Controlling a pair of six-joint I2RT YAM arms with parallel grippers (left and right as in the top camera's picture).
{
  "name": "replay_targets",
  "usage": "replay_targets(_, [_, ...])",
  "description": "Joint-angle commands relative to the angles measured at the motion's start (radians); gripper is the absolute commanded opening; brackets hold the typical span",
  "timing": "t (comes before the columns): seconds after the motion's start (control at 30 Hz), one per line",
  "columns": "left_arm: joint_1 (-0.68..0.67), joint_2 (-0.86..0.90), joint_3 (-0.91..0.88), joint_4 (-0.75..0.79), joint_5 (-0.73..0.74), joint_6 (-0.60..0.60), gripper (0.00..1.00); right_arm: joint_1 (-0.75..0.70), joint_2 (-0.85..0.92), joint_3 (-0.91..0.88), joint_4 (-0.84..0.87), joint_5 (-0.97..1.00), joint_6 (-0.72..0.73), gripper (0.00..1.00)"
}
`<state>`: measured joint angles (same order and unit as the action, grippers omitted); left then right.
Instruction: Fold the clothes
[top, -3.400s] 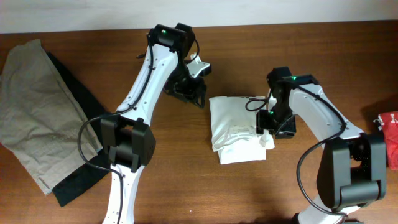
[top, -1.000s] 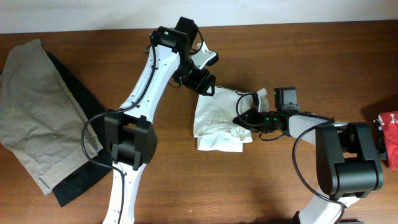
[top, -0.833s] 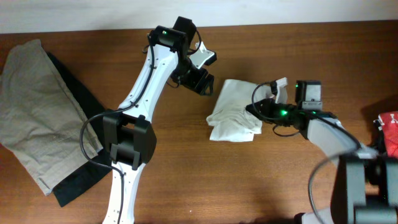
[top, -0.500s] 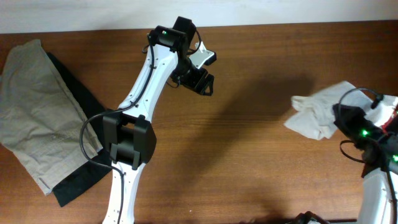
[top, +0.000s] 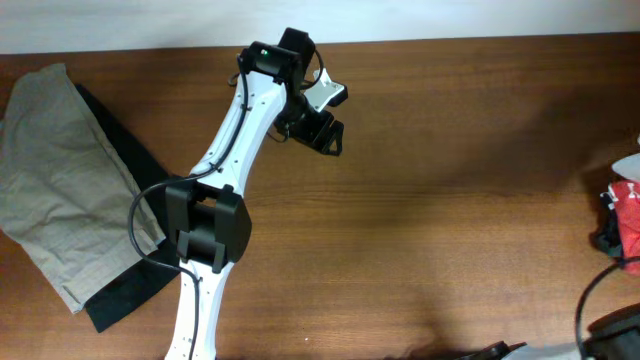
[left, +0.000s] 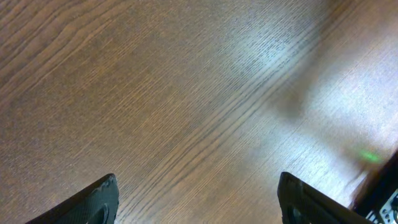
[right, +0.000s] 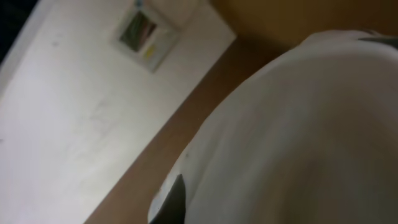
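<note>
Left claw (left: 198, 194) spread, over table (left: 186, 74); T-shirt (right: 298, 137) distant

Brown wood for the table (left: 186, 93): close straight grain, smooth, with a soft sheen where light pools. Matt black plastic on the left fingers (left: 99, 202). White plastic shells on the left arm (top: 235, 128), slightly glossy, with black joints (matt, by the look). Khaki cloth (top: 60, 170), matt and heavily wrinkled. Black cloth (top: 120, 292), matt and flatter. Thin white cloth of the shirt (right: 298, 137), smooth and soft, blurred at such close range.
</note>
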<state>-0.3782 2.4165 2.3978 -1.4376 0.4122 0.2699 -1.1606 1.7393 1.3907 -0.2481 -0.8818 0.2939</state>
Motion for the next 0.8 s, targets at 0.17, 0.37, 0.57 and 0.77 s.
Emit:
replay_targets(0.17, [0.006,0.006,0.004,-0.014,0.011,0.016,0.82,-0.138,0.126,0.026,-0.254,0.204,-0.201,0.57])
replay_targets(0.37, [0.009,0.006,0.004,-0.028,0.010,0.016,0.82,-0.141,-0.023,0.171,-0.354,0.101,-0.045,0.27])
replay_targets(0.57, [0.009,0.006,0.004,-0.044,0.010,0.016,0.82,0.082,0.130,0.163,-0.462,0.502,-0.053,0.04])
replay_targets(0.77, [0.112,0.006,0.267,-0.241,-0.079,0.016,0.82,-0.013,0.102,0.166,-0.492,0.144,-0.053,0.20])
